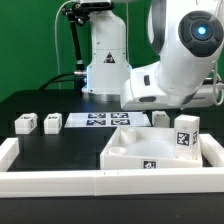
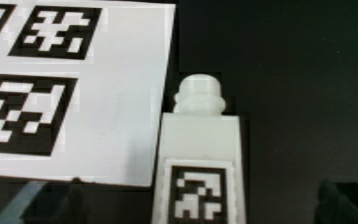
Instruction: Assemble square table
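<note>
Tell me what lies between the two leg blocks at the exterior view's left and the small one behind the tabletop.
The marker board lies there, between the left leg blocks and the small leg block; the exterior view shows it.

**Two views, one overlap**

The exterior view sits low at the front edge of the surface, mid-range, facing the arm base at 12 o'clock. The wrist view looks down, close, on the marker board and one leg, both shared.

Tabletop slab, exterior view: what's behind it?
Behind the slab: the marker board and a leg block. The arm hides the table beyond them.
</note>
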`<move>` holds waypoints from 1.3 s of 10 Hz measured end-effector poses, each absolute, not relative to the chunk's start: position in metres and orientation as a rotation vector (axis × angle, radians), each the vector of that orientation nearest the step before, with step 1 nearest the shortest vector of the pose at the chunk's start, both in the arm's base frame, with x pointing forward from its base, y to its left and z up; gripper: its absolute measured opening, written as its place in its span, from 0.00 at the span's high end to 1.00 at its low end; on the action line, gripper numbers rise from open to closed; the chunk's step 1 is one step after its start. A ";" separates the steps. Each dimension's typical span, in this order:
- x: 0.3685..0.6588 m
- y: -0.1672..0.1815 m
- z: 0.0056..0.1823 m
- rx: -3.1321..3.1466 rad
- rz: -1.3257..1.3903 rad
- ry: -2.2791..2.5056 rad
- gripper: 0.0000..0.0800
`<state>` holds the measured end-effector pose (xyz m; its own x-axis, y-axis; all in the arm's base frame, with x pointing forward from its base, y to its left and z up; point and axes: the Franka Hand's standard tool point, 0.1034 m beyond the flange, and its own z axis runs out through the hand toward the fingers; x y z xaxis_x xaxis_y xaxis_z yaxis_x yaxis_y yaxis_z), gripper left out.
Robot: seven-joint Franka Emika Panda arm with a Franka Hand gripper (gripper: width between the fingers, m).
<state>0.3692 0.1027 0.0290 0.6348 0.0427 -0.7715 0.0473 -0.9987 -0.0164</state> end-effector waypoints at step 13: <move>0.358 0.100 0.010 2.818 -1.324 0.026 0.58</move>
